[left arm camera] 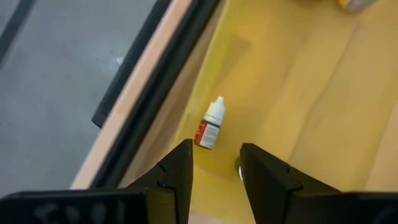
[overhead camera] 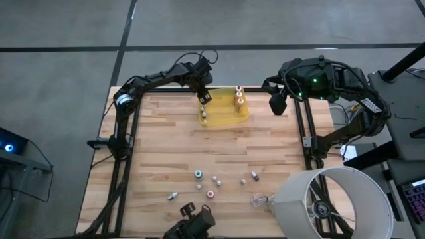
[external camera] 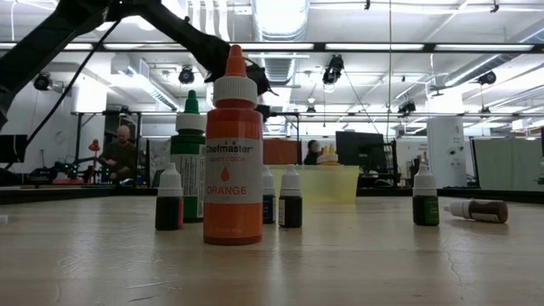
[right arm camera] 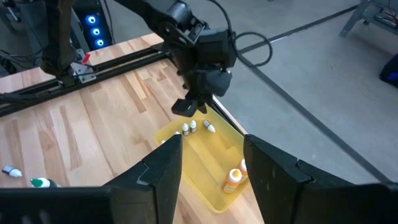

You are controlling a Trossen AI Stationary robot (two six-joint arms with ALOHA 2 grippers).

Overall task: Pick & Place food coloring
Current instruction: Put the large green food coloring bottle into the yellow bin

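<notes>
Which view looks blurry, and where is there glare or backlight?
Left wrist view: left gripper fingers soft, the small bottle in the yellow tray fairly sharp. Low view: orange bottle crisp, bright ceiling lights behind. High view: even light, no glare.

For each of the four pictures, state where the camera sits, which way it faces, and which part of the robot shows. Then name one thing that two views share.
High view: above the table, looking straight down; both arms show, left gripper over the yellow tray.
Low view: at table-top height, facing the room; orange bottle nearest, one arm overhead.
Left wrist view: looks down past its open fingers at a small bottle lying in the tray.
Right wrist view: from the waiting right gripper, facing the left arm.
Shared: high and right wrist views both show the tray.
</notes>
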